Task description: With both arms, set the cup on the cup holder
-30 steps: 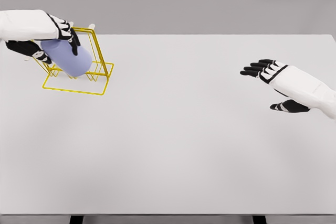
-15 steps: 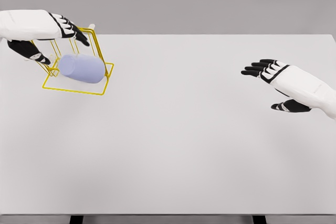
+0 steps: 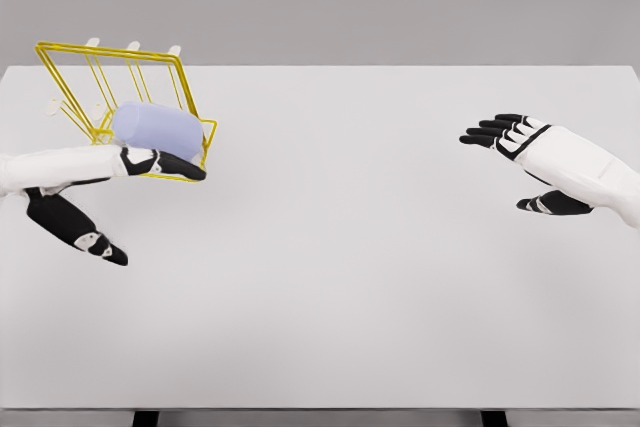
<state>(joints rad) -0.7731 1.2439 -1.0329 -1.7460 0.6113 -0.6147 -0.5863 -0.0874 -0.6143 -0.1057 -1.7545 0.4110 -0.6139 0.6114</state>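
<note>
1. One table (image 3: 350, 277) fills most of the frame, a pale grey top running from the upper edge of the middle band down to the bottom; two dark legs show at the bottom edge.
2. Two arms come in, one from each side. The left arm enters at the left edge, mid-height, and lies nearly level. The right arm enters at the right edge, a little above mid-height, and slants up toward the centre.
3. One holder (image 3: 60, 49), a yellow wire rack, stands at the upper left of the frame on the far left corner of the table. Its tall frame leans back to the left, three pale-tipped pegs show along its top, and a flat wire base reaches toward the right.
4. One cup (image 3: 158, 131), pale lavender, lies on its side inside the holder, low down on the base wires and among the rods. It is the only thing in the rack.
5. The left hand (image 3: 120, 187) hovers just below and in front of the holder, fingers stretched out and spread, thumb pointing down; it grips nothing, and its fingertips overlap the rack's front edge.
6. The right hand (image 3: 515, 152) hangs at the right, well apart from the holder, fingers extended toward the left and empty.
</note>
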